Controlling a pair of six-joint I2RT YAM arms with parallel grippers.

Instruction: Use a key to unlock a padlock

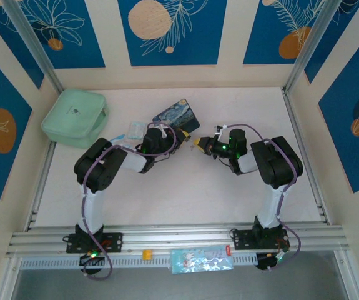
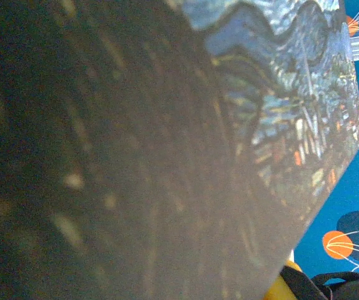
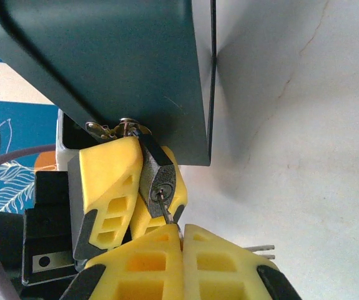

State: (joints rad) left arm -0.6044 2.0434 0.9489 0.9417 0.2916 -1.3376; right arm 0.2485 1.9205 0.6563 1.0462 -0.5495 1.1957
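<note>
The table (image 1: 185, 200) carries a blue painted tin (image 1: 178, 117) near its middle, and both arms reach in to the tin's near edge, one from each side; a green pouch (image 1: 73, 117) lies well apart at the far left and plays no part.

In the right wrist view the tin's dark side hangs over the scene, and the padlock (image 3: 159, 175) dangles from a small metal fitting (image 3: 101, 130) at its lower edge; the left end effector (image 3: 147, 187) is pinched narrow on the padlock body, one yellow finger on each side, holding it steady with the keyhole facing the right arm.

The right end effector (image 3: 180, 250) is closed tight on the key (image 3: 165, 209), whose tip sits in the keyhole; how deep it goes I cannot tell.

So the gripping, the aligning and the start of insertion look done; the shackle (image 3: 128, 124) seems to be closed through the fitting, so the lock reads as not yet open; what is left, by my judgement, is seating the key fully, turning it, and freeing the shackle.
</note>
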